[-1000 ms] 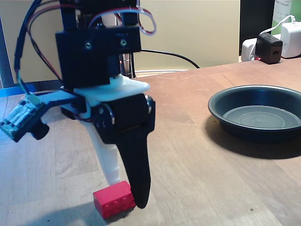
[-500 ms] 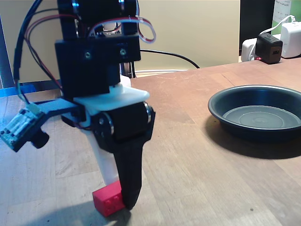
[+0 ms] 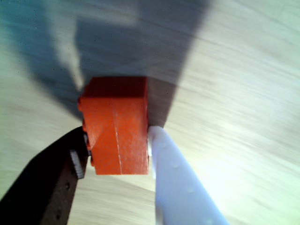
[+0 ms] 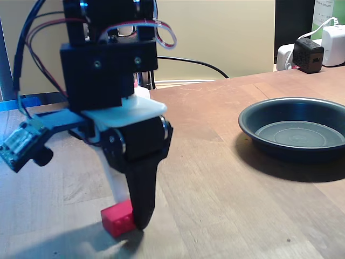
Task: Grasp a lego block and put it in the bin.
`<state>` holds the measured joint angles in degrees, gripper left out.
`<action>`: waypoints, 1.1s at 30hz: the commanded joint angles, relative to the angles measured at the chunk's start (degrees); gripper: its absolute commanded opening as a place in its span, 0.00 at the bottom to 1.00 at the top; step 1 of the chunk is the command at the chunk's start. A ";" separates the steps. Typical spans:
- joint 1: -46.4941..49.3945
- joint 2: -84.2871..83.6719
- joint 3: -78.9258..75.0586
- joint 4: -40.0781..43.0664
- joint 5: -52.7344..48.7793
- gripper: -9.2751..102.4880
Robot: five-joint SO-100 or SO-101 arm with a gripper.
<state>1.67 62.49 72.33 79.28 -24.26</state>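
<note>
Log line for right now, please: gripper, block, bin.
gripper: shut on block, just above the table | block: between both fingers, lifted slightly | bin: empty, off to the right in the fixed view

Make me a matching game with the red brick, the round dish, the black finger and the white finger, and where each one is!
Things:
1. lego block
2. bin
3. black finger
4. white finger

Places:
A. on the right of the table in the fixed view, with nothing in it
B. pressing the brick's left side in the wrist view
C. squeezed between the two fingers of the gripper
D. pressing the brick's right side in the wrist view

Pairs: 1-C, 2-A, 3-B, 4-D
</note>
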 commanded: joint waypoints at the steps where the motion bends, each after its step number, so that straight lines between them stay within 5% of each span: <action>1: -0.44 7.12 2.29 2.29 0.97 0.08; 10: -9.32 22.85 15.12 2.20 10.99 0.08; 17: -20.04 31.73 23.12 2.29 29.00 0.08; 26: -33.49 33.49 25.84 2.29 50.89 0.08; 33: -38.76 33.13 25.93 2.29 57.57 0.08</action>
<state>-35.16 93.52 98.44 81.30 31.64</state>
